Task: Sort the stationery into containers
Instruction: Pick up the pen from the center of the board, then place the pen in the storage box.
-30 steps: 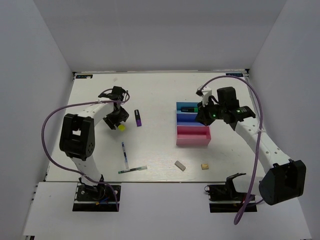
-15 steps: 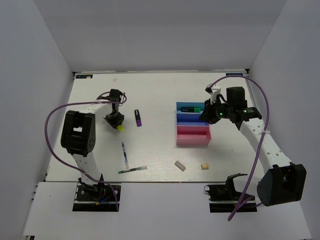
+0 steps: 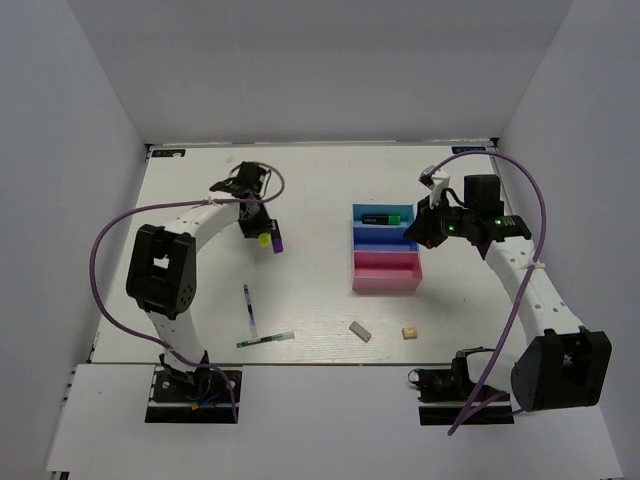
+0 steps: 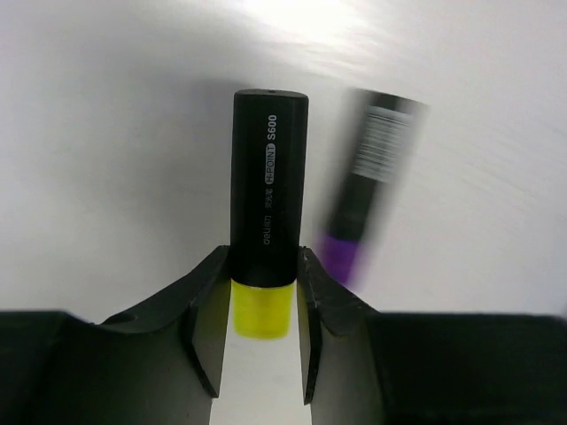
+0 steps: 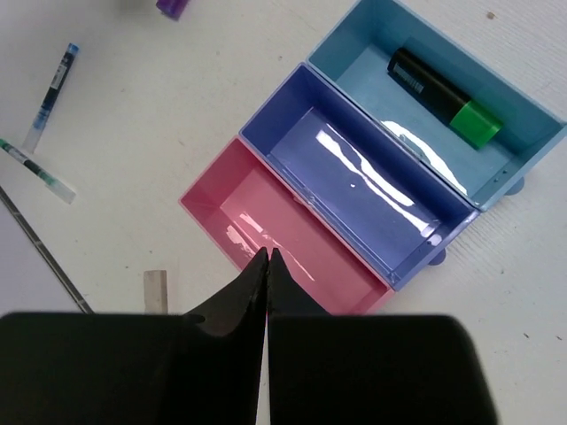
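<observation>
My left gripper (image 3: 260,236) is shut on the yellow-capped black highlighter (image 4: 268,212), gripped where cap meets body (image 4: 263,292). It is right beside the purple-capped highlighter (image 3: 277,241), which looks blurred in the left wrist view (image 4: 363,204). My right gripper (image 3: 416,231) is shut and empty, its tips over the right end of the dark blue tray. The three trays stand in a row: light blue (image 3: 358,210), dark blue (image 3: 380,237), pink (image 3: 385,279). A green-capped highlighter (image 3: 382,217) lies in the light blue tray (image 5: 532,119). The dark blue (image 5: 354,177) and pink (image 5: 301,235) trays hold nothing.
Two thin pens lie at the near left, one upright (image 3: 250,310), one slanted (image 3: 265,339). A grey eraser (image 3: 360,331) and a tan eraser (image 3: 408,332) lie in front of the trays. White walls enclose the table on three sides.
My left gripper has carried the yellow highlighter right and a little back, from well left of the purple highlighter to right beside it. My right gripper has drifted slightly right.
</observation>
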Controlling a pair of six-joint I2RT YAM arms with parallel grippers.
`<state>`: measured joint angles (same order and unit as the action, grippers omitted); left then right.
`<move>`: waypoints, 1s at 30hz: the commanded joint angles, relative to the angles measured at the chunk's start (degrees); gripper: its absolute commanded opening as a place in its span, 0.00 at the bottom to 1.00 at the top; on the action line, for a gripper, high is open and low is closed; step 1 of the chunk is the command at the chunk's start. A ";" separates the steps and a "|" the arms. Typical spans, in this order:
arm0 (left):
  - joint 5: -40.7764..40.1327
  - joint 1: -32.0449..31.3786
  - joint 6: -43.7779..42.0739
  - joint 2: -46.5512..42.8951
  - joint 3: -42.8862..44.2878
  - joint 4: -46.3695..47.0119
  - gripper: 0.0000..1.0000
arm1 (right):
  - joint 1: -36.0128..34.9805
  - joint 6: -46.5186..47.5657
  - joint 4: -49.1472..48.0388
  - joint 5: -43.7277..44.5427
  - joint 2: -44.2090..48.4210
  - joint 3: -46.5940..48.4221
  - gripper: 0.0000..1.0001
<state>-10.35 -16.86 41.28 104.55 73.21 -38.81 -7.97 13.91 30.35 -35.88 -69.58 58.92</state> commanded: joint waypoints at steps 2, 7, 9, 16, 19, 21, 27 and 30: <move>17.71 -7.73 -23.10 -4.01 11.83 0.60 0.00 | 1.46 1.12 -1.08 -1.21 2.34 -1.69 0.00; 26.68 -13.54 -40.79 2.57 28.18 -8.38 0.00 | 2.78 0.07 -1.61 -1.56 2.79 -1.70 0.00; 29.15 -15.90 -49.57 4.34 31.10 -10.23 0.00 | 3.13 -0.20 -1.52 -1.56 3.05 -1.61 0.00; 34.15 -20.40 -64.55 9.43 36.56 -6.11 0.00 | 4.71 -0.73 -2.22 -1.39 3.22 -1.44 0.00; 36.36 -20.49 -64.92 10.84 34.56 0.47 0.00 | 5.59 -0.99 -3.36 0.72 4.72 -2.05 0.02; 36.54 -20.67 -64.31 11.11 33.58 5.73 0.00 | 6.47 -1.17 -4.33 1.86 6.47 -3.28 0.07; 35.85 -22.69 -63.95 13.74 31.38 18.84 0.00 | 9.72 -1.70 -6.18 0.11 7.09 -4.77 0.12; 34.44 -23.48 -64.74 16.28 33.30 19.91 0.00 | 10.77 -1.87 -6.18 -0.68 6.92 -4.77 0.13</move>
<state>23.49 -38.83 -21.80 120.18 105.06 -25.26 1.43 12.45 26.61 -34.92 -62.85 54.48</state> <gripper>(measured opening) 0.417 0.121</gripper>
